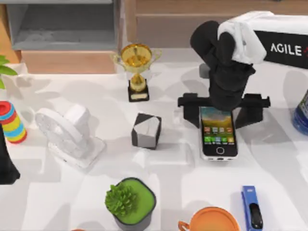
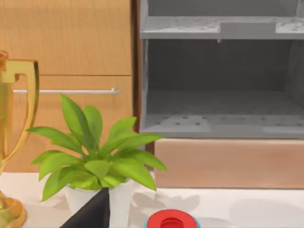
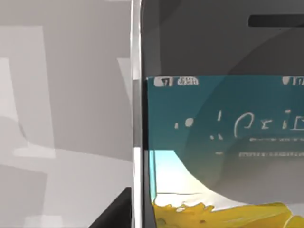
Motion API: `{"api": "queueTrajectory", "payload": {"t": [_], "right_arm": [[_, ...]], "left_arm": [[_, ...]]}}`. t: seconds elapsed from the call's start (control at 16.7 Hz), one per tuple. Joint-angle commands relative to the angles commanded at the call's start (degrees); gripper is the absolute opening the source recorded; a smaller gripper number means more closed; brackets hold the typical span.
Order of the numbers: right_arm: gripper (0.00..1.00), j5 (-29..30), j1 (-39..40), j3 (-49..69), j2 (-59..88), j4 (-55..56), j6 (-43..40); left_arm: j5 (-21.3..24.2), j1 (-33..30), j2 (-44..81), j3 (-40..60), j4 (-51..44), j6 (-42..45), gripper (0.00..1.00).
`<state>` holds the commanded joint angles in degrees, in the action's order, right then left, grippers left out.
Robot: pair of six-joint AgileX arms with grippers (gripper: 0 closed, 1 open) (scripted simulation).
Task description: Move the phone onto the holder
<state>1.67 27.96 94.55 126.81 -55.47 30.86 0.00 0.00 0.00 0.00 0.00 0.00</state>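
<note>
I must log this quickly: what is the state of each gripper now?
Left gripper: empty; open or closed cannot be told.
Right gripper: over the top end of the phone on the table; open or closed cannot be told.

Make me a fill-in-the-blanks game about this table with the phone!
1. The phone lies on a white ____.
2. The trophy is ____ in colour.
3. The right gripper hangs above the ____.
4. The stapler-like bar is ____.

Missing words: table, gold, phone, blue.
</note>
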Motion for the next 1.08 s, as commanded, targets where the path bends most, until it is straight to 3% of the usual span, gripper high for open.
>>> {"api": "queueTrajectory", "payload": {"t": [0.24, 0.48, 0.78, 1.08], "right_arm": [[0.00, -1.69, -2.82, 3.00, -4.58, 3.39, -3.35], [0.00, -5.84, -10.74, 5.74, -12.38, 10.76, -11.28], [0.00, -13.32, -26.23, 4.46, -20.90, 21.36, -24.97], [0.00, -23.03, -44.06, -3.96, -26.64, 30.03, -40.13]], "left_arm": [[0.00, 0.00, 0.00, 0.00, 0.00, 0.00, 1.00], [0.00, 0.00, 0.00, 0.00, 0.00, 0.00, 1.00], [0.00, 0.00, 0.00, 0.00, 0.00, 0.00, 1.00], [0.00, 0.00, 0.00, 0.00, 0.00, 0.00, 1.00]]}}
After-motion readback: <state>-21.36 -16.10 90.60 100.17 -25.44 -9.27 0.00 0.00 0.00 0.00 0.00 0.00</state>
